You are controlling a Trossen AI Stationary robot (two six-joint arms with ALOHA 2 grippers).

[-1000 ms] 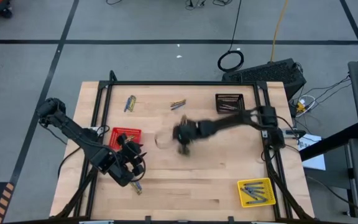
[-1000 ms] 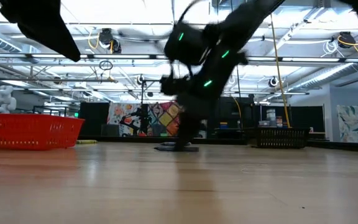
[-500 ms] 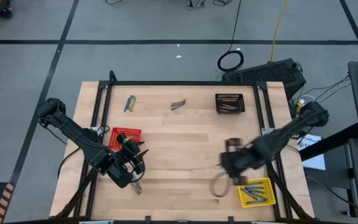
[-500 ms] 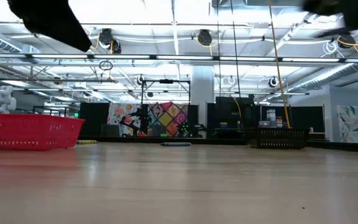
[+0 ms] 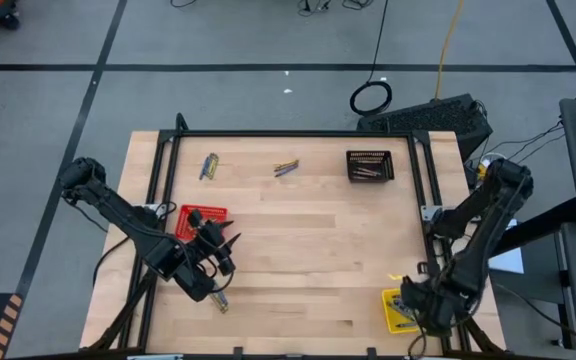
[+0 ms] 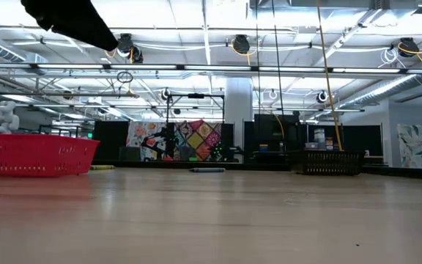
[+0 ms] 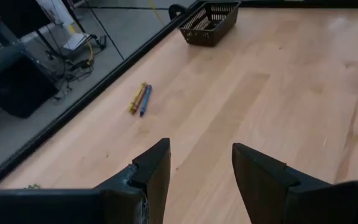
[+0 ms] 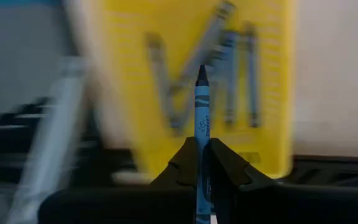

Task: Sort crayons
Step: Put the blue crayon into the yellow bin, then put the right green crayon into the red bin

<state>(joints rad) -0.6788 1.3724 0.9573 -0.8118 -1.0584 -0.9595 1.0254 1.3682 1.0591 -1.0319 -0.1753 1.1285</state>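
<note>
Risk: the right gripper [image 8: 202, 163] pinches the thin blue paper-wrapped crayon [image 8: 202, 112] low on its shaft with the tip sticking far out over the yellow mesh basket [image 8: 123, 93], so a release off-centre or from too high could bounce it off the rim onto the wooden counter [image 5: 298, 250]. Right gripper is clenched tight on that crayon above the blue-grey crayons [image 8: 229, 68] already in the basket. Left gripper [image 7: 199, 171] hangs parted and empty near the red mesh basket [image 5: 200, 219], with a loose yellow, brown and blue crayon trio [image 7: 140, 98] farther off, short of the black mesh basket [image 7: 210, 22].

Open industrial lab hall: exposed ceiling trusses [image 6: 211, 70], taped concrete floor [image 5: 268, 90].
</note>
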